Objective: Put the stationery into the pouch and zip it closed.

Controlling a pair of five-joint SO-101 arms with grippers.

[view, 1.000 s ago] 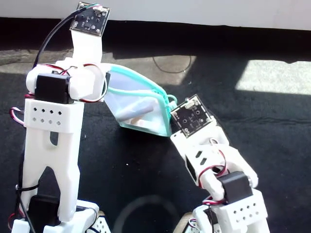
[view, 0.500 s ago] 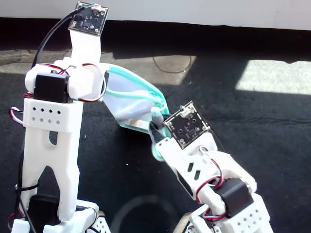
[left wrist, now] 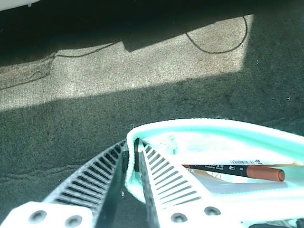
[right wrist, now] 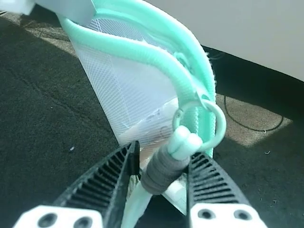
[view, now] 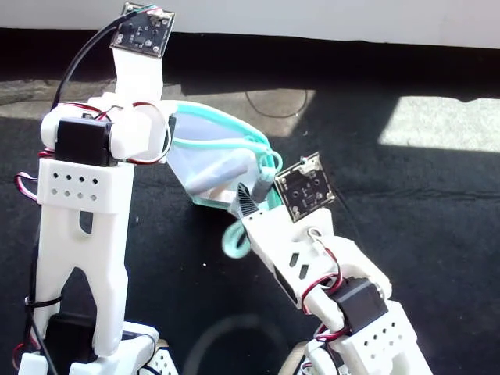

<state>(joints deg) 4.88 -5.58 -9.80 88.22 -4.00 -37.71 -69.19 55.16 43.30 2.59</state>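
A translucent pouch [view: 211,164] with a teal zipper rim hangs tilted above the dark mat between the two arms. My left gripper [view: 170,133] is shut on the pouch's rim at its far-left end; its own view shows the fingers [left wrist: 156,171] pinching the teal edge [left wrist: 213,128]. A black pen with a red-brown cap [left wrist: 237,170] lies inside the pouch. My right gripper [view: 248,201] is at the pouch's near right corner, shut on the grey-and-teal zipper pull [right wrist: 166,164] below its ring [right wrist: 209,123]. A teal strap [view: 233,238] dangles under it.
Dark carpet-like mat [view: 437,234] covers the table, with sunlit patches at the back. A thin black cable [view: 273,105] loops on the mat behind the pouch. A white wall [view: 312,16] bounds the far side.
My right gripper swung down and left from the pouch's right corner, then back up toward it, now with the zipper pull and strap. The pouch's rim shifted and bowed. The left arm held still.
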